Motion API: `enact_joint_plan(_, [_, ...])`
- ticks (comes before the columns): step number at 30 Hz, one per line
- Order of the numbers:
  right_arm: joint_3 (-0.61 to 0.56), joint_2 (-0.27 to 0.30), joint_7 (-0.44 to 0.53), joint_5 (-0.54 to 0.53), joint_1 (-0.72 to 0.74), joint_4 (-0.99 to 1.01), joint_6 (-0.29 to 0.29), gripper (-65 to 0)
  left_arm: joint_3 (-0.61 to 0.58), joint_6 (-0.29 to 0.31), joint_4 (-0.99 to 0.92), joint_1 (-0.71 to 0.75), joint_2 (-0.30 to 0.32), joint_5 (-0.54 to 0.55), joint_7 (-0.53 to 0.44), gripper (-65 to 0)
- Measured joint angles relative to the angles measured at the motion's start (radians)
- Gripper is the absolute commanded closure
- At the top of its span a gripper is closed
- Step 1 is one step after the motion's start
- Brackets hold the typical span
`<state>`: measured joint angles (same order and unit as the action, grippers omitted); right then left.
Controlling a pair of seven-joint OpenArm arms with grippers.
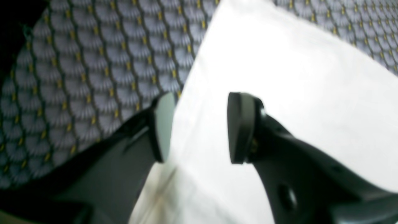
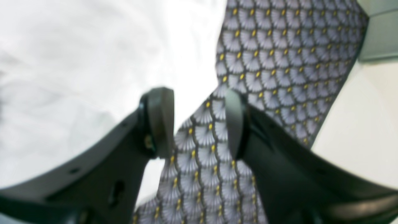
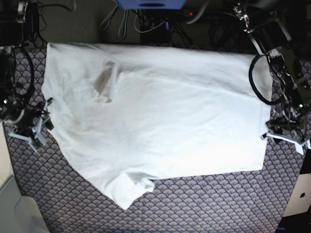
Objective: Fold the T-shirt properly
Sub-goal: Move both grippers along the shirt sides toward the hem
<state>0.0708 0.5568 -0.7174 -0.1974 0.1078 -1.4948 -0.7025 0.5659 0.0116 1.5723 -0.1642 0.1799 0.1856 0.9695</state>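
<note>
T-shirt (image 3: 160, 121) spread flat mid-frame on patterned surface (image 3: 218, 199). Left pincer (image 1: 199, 127) open over shirt's edge, frame right; right pincer (image 2: 199, 123) open at shirt's edge, frame left. Neither gripping.

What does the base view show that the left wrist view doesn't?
Only the base view shows the whole T-shirt spread out, both arms at its sides, and cables along the far edge. Only the left wrist view shows the left gripper close up, jaws apart over the shirt's edge. Both show white shirt on the patterned cloth.
</note>
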Motion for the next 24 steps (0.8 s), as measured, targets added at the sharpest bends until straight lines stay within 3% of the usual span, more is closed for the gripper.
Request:
enact_joint_plan(5, [-0.120,-0.011,0.008,-0.007,0.195,0.190,-0.003,-27.8,-0.035,-0.008,-0.183,-0.019,0.006,-0.014,-0.262,-27.6])
enact_joint_plan(9, [-0.152,-0.056,0.012,-0.008,0.323,0.322,0.000,-27.8,-0.173,0.000,-0.319,-0.054,0.051,-0.004,-0.414,-27.5])
enact_joint_plan(11, [-0.188,-0.063,0.059,-0.001,0.372,0.378,0.001,-27.8,-0.243,0.008,-0.399,-0.082,0.074,0.001,-0.477,-27.5])
enact_joint_plan(15, [-0.291,-0.085,0.166,0.001,0.455,0.527,-0.002,-27.8,-0.319,-0.007,-0.562,-0.160,0.083,-0.003,-0.558,-27.5])
enact_joint_plan(24, [-0.376,-0.112,0.427,0.002,0.644,0.922,0.022,-27.8,-0.322,-0.004,-0.813,-0.328,0.101,-0.005,-0.669,-27.5])
